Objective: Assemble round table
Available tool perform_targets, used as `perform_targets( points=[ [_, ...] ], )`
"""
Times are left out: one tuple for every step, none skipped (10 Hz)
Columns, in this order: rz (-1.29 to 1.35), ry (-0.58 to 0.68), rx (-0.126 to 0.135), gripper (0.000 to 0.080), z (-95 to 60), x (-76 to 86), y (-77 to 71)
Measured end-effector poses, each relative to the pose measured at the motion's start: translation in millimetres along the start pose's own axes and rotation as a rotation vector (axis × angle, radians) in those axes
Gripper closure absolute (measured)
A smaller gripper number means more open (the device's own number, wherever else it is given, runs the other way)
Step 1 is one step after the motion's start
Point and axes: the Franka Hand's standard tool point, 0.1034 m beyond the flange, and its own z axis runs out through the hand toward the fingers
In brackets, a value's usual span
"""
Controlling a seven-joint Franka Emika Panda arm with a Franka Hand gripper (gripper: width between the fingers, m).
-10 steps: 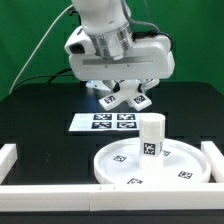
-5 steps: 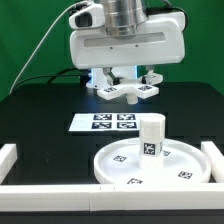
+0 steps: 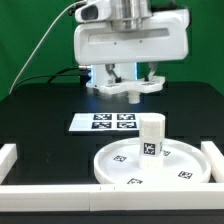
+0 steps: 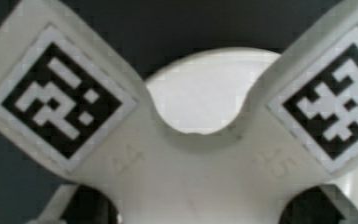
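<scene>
The round white disc point(image 3: 190, 160) lies on the black table at the front of the exterior view, with the short cylindrical leg point(image 3: 152, 136) standing upright on its hub. My gripper point(image 3: 130, 84) is above and behind it, shut on the white cross-shaped base point(image 3: 131, 88) and holding it in the air. In the wrist view the base point(image 4: 194, 175) fills the frame, with two tagged arms spread apart and a white rounded part showing between them. My fingers point(image 4: 87, 205) press on the base from both sides.
The marker board point(image 3: 113, 122) lies flat on the table behind the disc. White border rails run along the front point(image 3: 60, 196) and at the exterior view's left edge point(image 3: 8, 158). A green backdrop stands behind.
My gripper has risen and turned with the cross-shaped base, which now sits level and higher above the table. The disc and leg have not moved.
</scene>
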Motion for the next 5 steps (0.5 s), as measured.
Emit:
perform_targets(
  points=[
    [0.002,0.006,0.003,0.0357,-14.5,23.7,-13.0],
    [-0.034,0.002,0.0,0.0357,-14.1,31.7,-14.8],
    [-0.046,-0.011,-0.003,0.0357,-10.8,32.0,-13.9],
    [-0.046,-0.01,-0.002,0.0357,-11.4,31.6,-14.3],
    [-0.046,-0.011,-0.003,0.0357,-11.1,31.6,-14.2]
  ],
)
